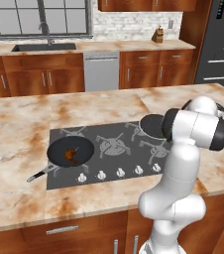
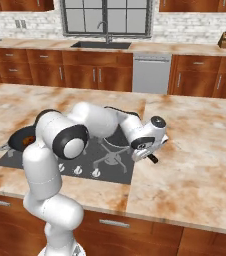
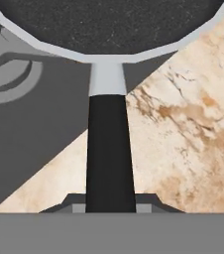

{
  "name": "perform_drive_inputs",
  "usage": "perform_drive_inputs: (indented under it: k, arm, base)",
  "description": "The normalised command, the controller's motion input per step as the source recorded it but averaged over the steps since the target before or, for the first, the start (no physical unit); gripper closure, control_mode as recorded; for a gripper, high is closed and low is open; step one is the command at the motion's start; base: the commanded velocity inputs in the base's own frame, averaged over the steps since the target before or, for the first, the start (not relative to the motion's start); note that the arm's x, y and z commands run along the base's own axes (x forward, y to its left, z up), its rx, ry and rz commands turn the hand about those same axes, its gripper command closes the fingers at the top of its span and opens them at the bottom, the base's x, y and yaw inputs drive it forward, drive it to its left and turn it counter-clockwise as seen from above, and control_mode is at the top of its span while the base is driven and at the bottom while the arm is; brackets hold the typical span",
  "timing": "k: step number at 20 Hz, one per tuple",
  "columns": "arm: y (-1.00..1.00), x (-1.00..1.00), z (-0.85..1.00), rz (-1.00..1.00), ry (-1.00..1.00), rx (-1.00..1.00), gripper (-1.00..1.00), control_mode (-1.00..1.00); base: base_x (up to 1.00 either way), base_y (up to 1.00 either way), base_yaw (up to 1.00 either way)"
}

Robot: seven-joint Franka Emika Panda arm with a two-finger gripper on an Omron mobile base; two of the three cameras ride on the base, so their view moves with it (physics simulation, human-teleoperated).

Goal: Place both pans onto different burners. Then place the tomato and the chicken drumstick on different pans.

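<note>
Left pan (image 1: 70,152): shallow, round and black, with a thin grey rim and 1 long slim dark handle that runs toward the lower left of the left base view, out over the cooktop's front left corner onto the stone. It sits on the front left burner.
Chicken drumstick (image 1: 71,154): small and brown with an orange tint, lying inside the left pan near its middle.
Right pan (image 1: 152,125): round, black and grainy inside with a pale grey rim, somewhat smaller than the left pan. It rests on the back right burner; the arm's dark elbow covers its right side. In the hand view the pan (image 3: 109,25) has a short pale grey neck that widens into a long black handle.
Gripper (image 3: 110,207): clenched on the right pan's handle, which runs straight between the 2 dark finger tips, low over the edge where cooktop meets stone.
Cooktop (image 1: 115,159): flat dark grey, set into the island, with 5 small white knobs in a row along its front edge.
Burners (image 1: 109,143): grey star-shaped grates; the centre one is bare.
Island counter (image 1: 20,134): cream and rust marbled stone over brown wooden cabinets.
Tomato: cannot tell where it lies.
</note>
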Motion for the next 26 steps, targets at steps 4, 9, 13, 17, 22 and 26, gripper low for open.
perform_drive_inputs:
  k: [4, 9, 13, 17, 22, 26]
  arm:
    - [0.39, 0.16, 0.09, 0.33, 0.15, 0.0, 1.0, -1.0]
    - [0.48, 0.19, 0.06, 0.2, 0.07, 0.0, 1.0, -1.0]
    - [0.5, 0.37, 0.0, 0.16, 0.0, -0.02, 1.0, -1.0]
    - [0.51, 0.24, 0.0, 0.16, 0.0, -0.01, 1.0, -1.0]
    - [0.62, 0.18, 0.0, 0.14, 0.0, -0.04, 1.0, -1.0]
    - [0.61, 0.18, -0.07, 0.13, 0.0, -0.04, 1.0, -1.0]
  base:
    - [0.0, 0.0, 0.0]
    - [0.0, 0.0, 0.0]
    - [0.0, 0.0, 0.0]
    - [0.0, 0.0, 0.0]
    - [0.0, 0.0, 0.0]
    - [0.0, 0.0, 0.0]
